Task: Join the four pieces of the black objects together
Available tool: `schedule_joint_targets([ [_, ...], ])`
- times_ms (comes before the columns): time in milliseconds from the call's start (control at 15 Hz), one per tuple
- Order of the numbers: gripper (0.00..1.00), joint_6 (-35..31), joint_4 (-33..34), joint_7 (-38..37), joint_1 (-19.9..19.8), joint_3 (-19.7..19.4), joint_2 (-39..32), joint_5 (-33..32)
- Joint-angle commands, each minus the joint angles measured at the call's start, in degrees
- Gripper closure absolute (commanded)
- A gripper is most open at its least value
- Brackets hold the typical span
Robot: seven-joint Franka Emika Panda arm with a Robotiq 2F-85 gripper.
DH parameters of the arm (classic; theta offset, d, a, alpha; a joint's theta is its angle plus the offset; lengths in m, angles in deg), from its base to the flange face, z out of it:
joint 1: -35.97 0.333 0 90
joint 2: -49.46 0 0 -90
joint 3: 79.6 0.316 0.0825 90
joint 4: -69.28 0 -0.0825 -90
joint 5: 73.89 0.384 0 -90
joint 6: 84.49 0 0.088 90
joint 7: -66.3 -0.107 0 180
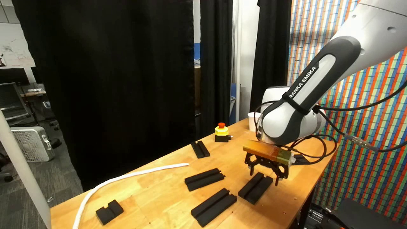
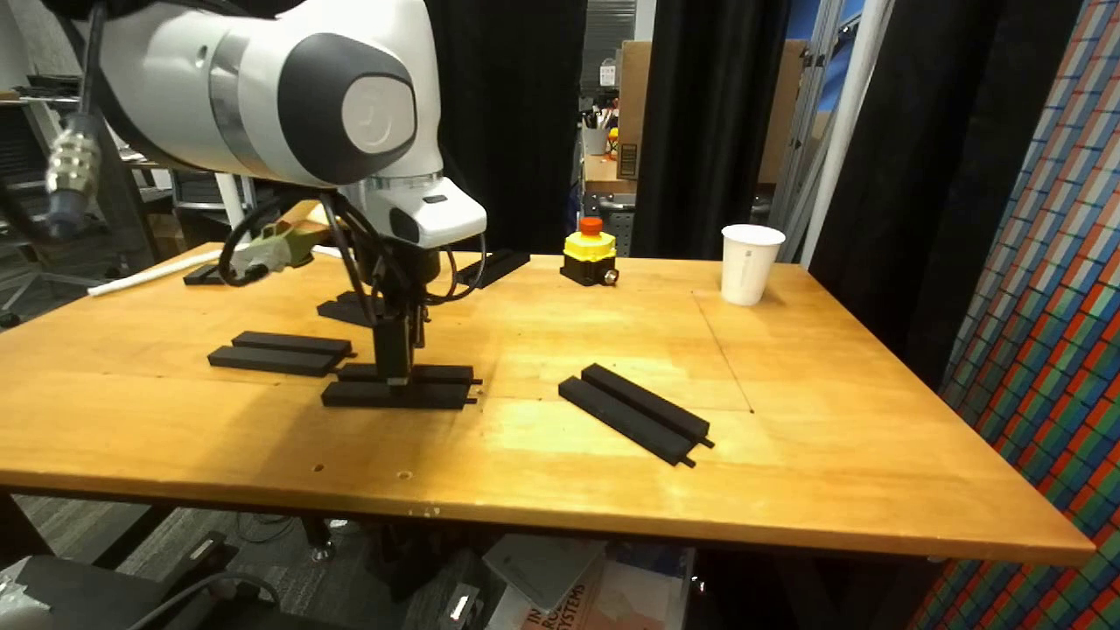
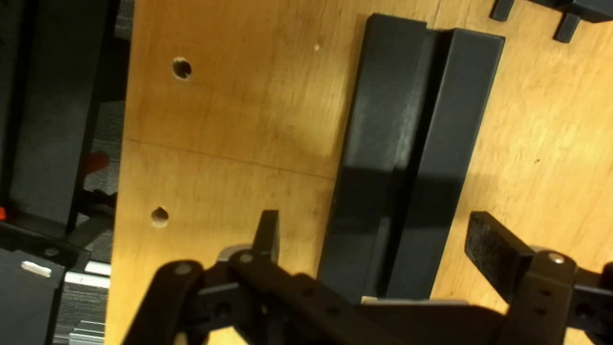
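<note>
Jaws of the black two-fingered gripper (image 3: 374, 225) stand wide, a grooved matte-black bar (image 3: 402, 153) lying slightly askew beneath them on the tan wooden table (image 3: 225, 115), so closing could twist it, misaligning it with the next black bar (image 2: 276, 359).

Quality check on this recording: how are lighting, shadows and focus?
In the wrist view, shadow darkens the lower part of the black bar, and the gripper looks slightly blurred at the bottom; in an exterior view, the wooden tabletop bears a shadow and the cable connector looks soft; in an exterior view, the curtain is nearly featureless black.
</note>
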Motion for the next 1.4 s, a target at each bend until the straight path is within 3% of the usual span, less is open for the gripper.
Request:
schedule_joint_targets([
  [0, 0.0, -7.26, 0.53, 5.07, 0.08, -0.05, -3.55, 0.35],
  [333, 0.0, -13.33, 0.59, 7.76, 1.28, 0.48, -7.58, 5.14],
  [800, 0.0, -8.96, 2.66, 9.21, 2.1, 1.77, -8.33, 15.15],
  [867, 0.25, -8.36, 3.07, 8.68, 2.35, 2.02, -8.3, 16.28],
  [933, 0.26, -7.75, 3.39, 8.49, 2.48, 2.15, -8.29, 17.21],
  [1133, 0.49, -5.75, 4.39, 8.09, 2.76, 2.28, -8.23, 19.26],
  [1333, 0.54, -4.34, 5.61, 7.67, 3.04, 2.4, -7.81, 20.72],
])
